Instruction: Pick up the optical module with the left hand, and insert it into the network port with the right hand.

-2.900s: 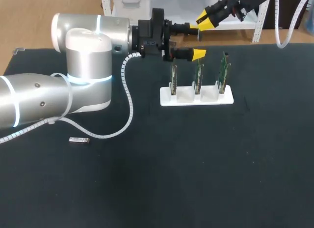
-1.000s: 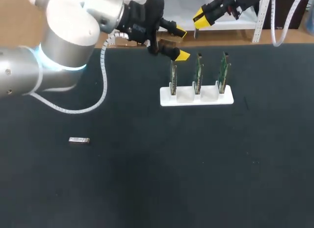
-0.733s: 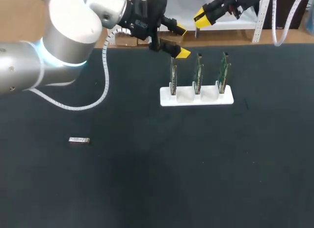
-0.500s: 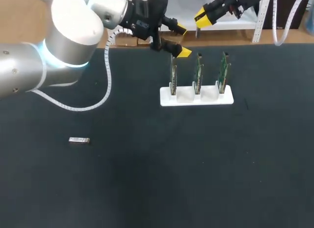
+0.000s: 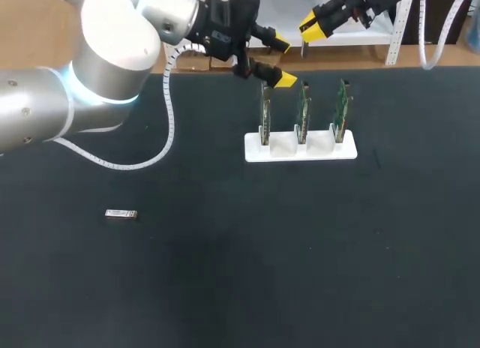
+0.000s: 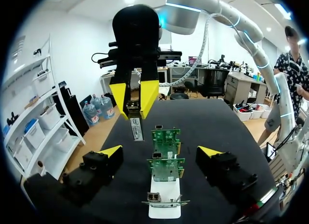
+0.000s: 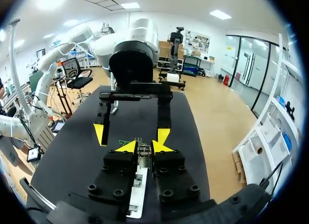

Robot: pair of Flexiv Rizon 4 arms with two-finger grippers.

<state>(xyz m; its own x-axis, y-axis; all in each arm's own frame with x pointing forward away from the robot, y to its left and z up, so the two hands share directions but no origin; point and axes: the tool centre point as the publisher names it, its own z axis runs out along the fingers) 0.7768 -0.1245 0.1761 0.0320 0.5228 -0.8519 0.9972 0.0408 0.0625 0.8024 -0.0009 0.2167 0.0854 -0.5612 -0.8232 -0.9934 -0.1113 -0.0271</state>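
Observation:
My right gripper (image 5: 310, 25) hangs beyond the table's far edge, shut on a slim metal optical module (image 6: 136, 125) that points down from its yellow tips. In its own view the module (image 7: 143, 150) sits between the right gripper (image 7: 143, 147) tips. My left gripper (image 5: 280, 61) is open and empty, just behind the leftmost green port board (image 5: 265, 112). In the left wrist view the boards (image 6: 166, 168) stand between the left gripper (image 6: 159, 154) fingers, with the right gripper (image 6: 134, 99) ahead. A second optical module (image 5: 121, 214) lies flat on the table's left.
A white holder (image 5: 300, 148) carries three upright green boards at the table's far middle. The left arm's grey links and white cable (image 5: 161, 130) arch over the far left of the black table (image 5: 247, 273).
The left gripper's tips have shifted slightly left as its arm swung. The right gripper and the module on the table have stayed put.

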